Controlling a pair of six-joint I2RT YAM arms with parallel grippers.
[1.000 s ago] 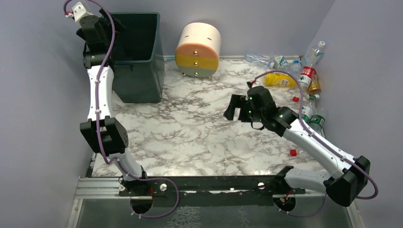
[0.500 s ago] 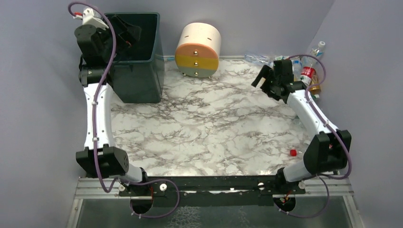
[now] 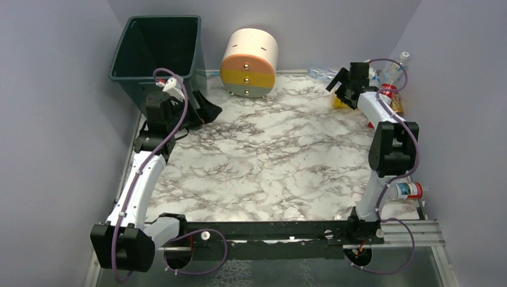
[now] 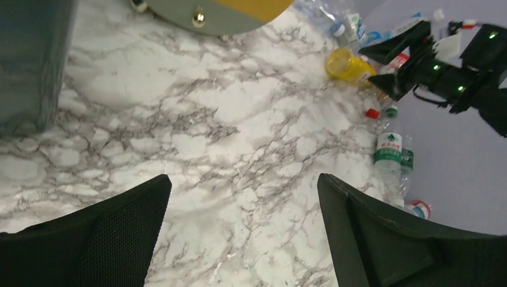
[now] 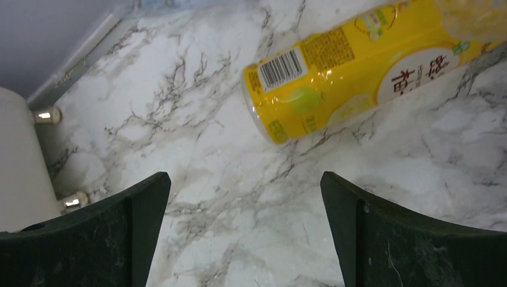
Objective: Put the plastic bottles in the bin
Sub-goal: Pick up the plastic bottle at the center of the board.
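1. Two grippers, both spread wide, nothing held. The right gripper [image 5: 244,197] hangs over the far-right corner. The left gripper [image 4: 244,182] hangs just in front of the tall dark green rectangular plastic bin [image 3: 128,76], facing across the white marble-pattern table [image 3: 269,155].
2. Risk: the yellow plastic bottle [image 5: 353,72] lies up and right of the right jaws' centre line, not between the fingers. Closing from here would likely catch air or clip its base.
3. Risk: it lies on its side, round and glossy. An off-centre pinch could roll it into the pile or squirt it out, and the thin wall may crush.
4. Risk: crowding. A red-labelled clear bottle [image 3: 388,92] and others sit just beside it, with the grey side wall [image 3: 454,119] close behind. The fingers or the purple cable loop [image 3: 382,63] could knock the neighbours about.
5. Risk: the carry to the bin crosses the whole table. The round cream, yellow and grey drawer unit [image 3: 249,63] and the left arm [image 3: 143,173] stand near that route, so a collision is possible.
6. Risk: one clear bottle with a red-blue label [image 3: 408,191] lies by the right arm's base, behind the elbow. Awkward reach, I'd guess.
7. Look: the yellow bottle has a barcode, a lemon graphic and a white panel with dark characters. Its flat end points toward the drawer unit.
8. The other bottles are mostly clear with green, red or blue labels, all along the right edge and in the far-right corner. The bin stands upright in the far-left corner with its top open; I can't make out the contents.
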